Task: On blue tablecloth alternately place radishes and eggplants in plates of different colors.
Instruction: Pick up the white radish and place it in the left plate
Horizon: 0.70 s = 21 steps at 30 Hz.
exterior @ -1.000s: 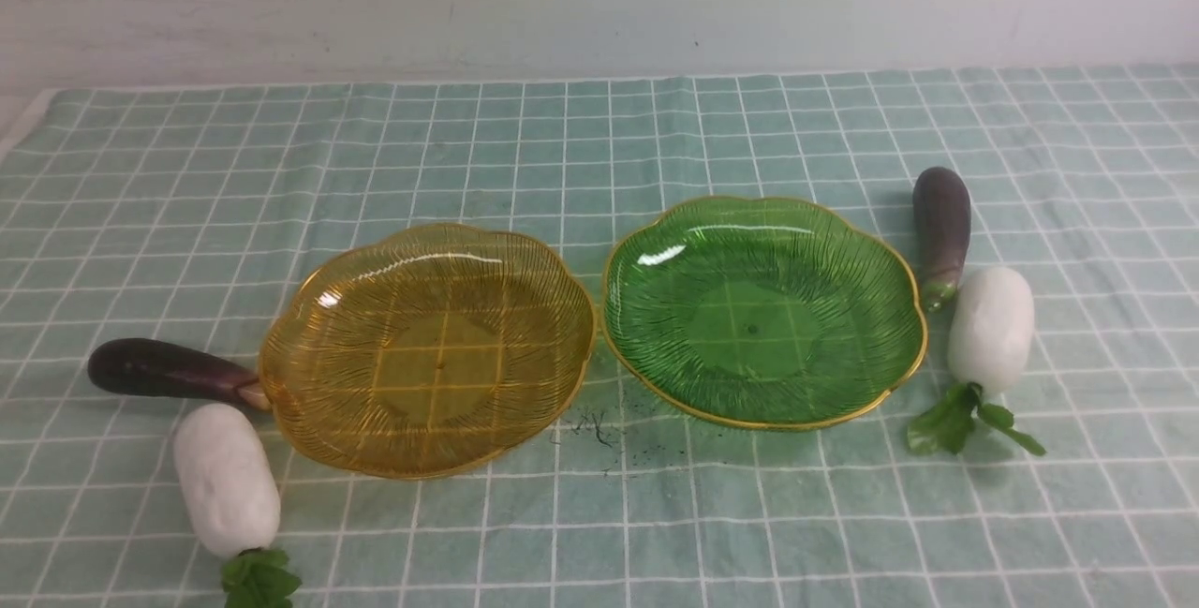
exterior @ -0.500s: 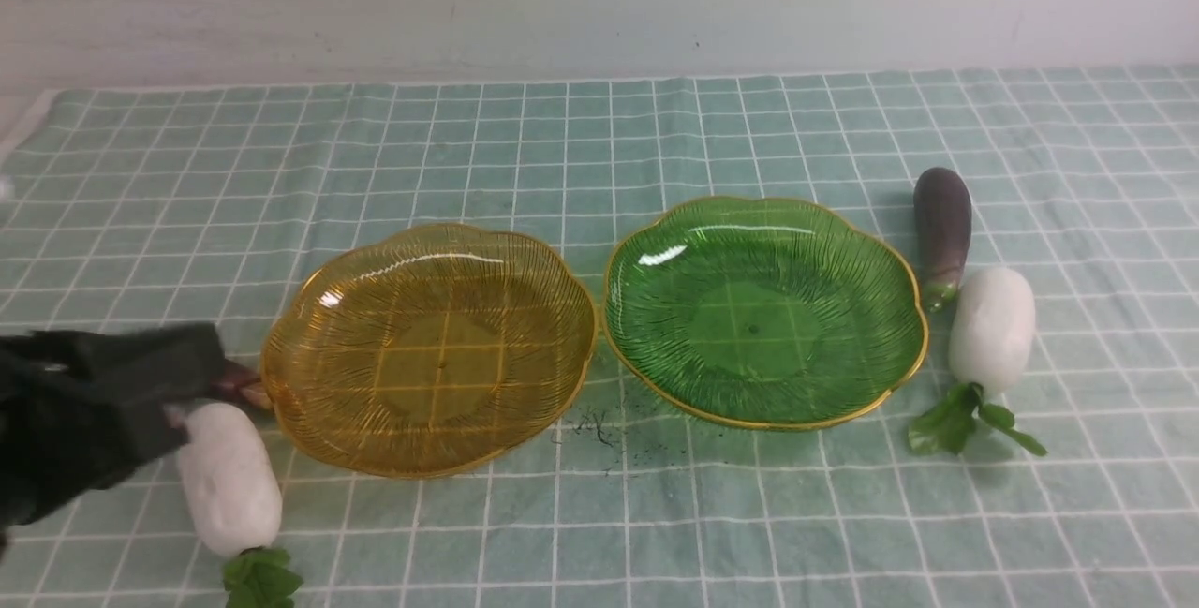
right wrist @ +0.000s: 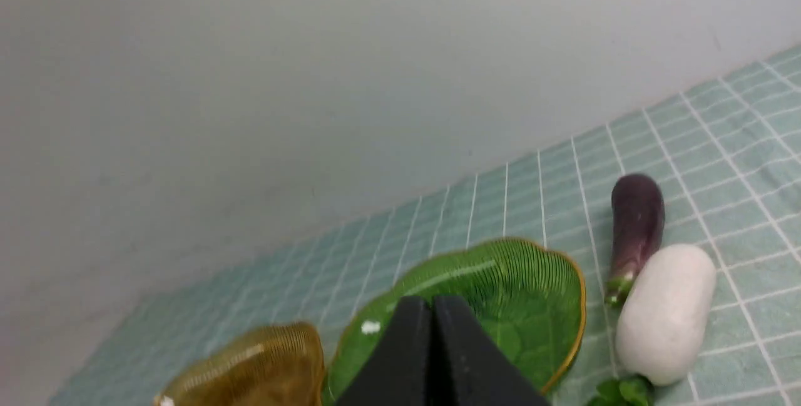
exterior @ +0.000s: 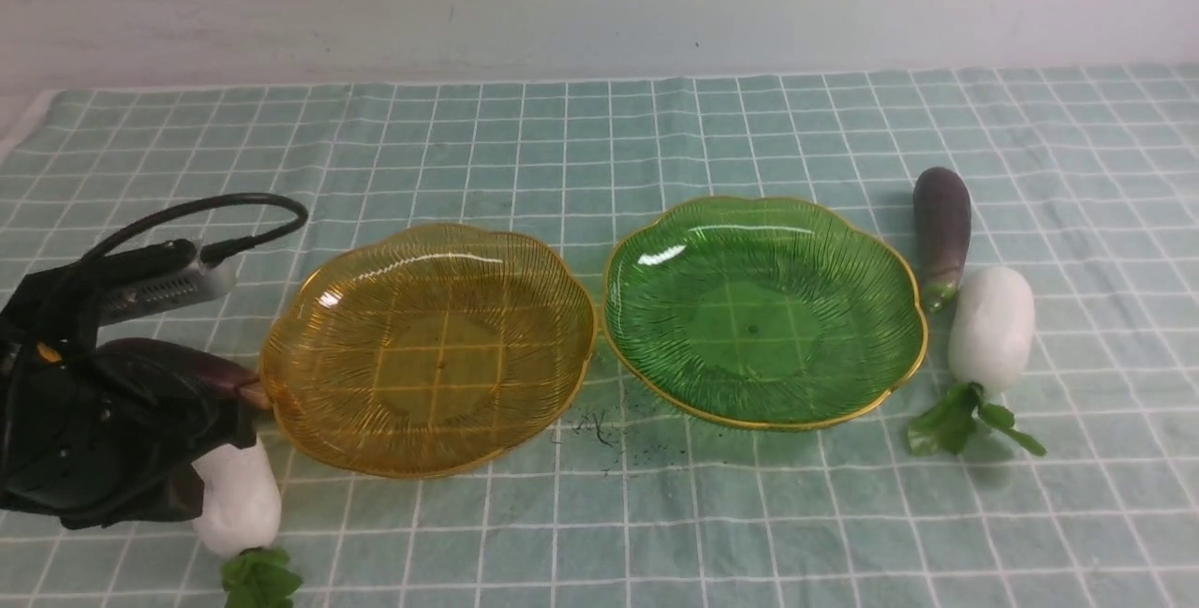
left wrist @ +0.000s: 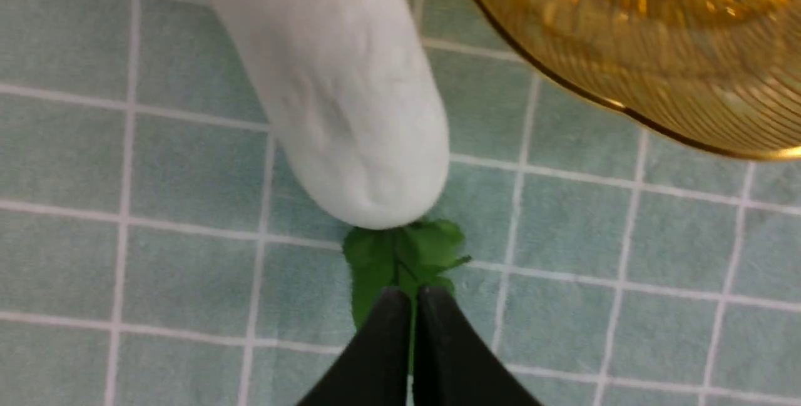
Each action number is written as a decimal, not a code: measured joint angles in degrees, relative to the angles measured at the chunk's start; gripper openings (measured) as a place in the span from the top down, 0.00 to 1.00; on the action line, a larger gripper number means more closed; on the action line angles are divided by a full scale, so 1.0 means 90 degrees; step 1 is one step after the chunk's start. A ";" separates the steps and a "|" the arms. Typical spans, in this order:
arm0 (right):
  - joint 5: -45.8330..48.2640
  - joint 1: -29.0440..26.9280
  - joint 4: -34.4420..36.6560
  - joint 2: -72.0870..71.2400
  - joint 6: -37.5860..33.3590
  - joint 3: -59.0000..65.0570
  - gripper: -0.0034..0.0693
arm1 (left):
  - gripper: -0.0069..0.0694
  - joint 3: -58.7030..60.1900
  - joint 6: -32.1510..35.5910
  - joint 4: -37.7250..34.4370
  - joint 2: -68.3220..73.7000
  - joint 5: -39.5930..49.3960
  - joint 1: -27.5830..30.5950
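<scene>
On the blue tablecloth [exterior: 599,140] an amber plate [exterior: 426,350] and a green plate [exterior: 763,308] sit side by side, both empty. Left of the amber plate lie an eggplant [exterior: 201,366] and a radish [exterior: 239,500], each partly covered by my left arm [exterior: 103,421]. My left gripper [left wrist: 412,298] is shut and empty, its tips over the leaves at the end of that radish [left wrist: 338,93]. Another eggplant [exterior: 941,229] and radish [exterior: 991,332] lie right of the green plate. My right gripper [right wrist: 432,307] is shut and empty, raised on the near side of the green plate [right wrist: 500,293].
A pale wall runs along the far edge of the cloth. A small dark smudge [exterior: 599,430] marks the cloth in front of the gap between the plates. The amber plate's rim [left wrist: 626,112] lies close to the left radish.
My left arm has come in from the left edge and now hangs over the left eggplant and radish. The plates and vegetables have not moved.
</scene>
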 joint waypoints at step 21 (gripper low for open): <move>0.2059 0.0000 -0.1775 0.3138 -0.0262 -0.2169 0.97 | 0.10 -0.0014 0.0184 -0.0403 0.1164 -0.1259 0.0543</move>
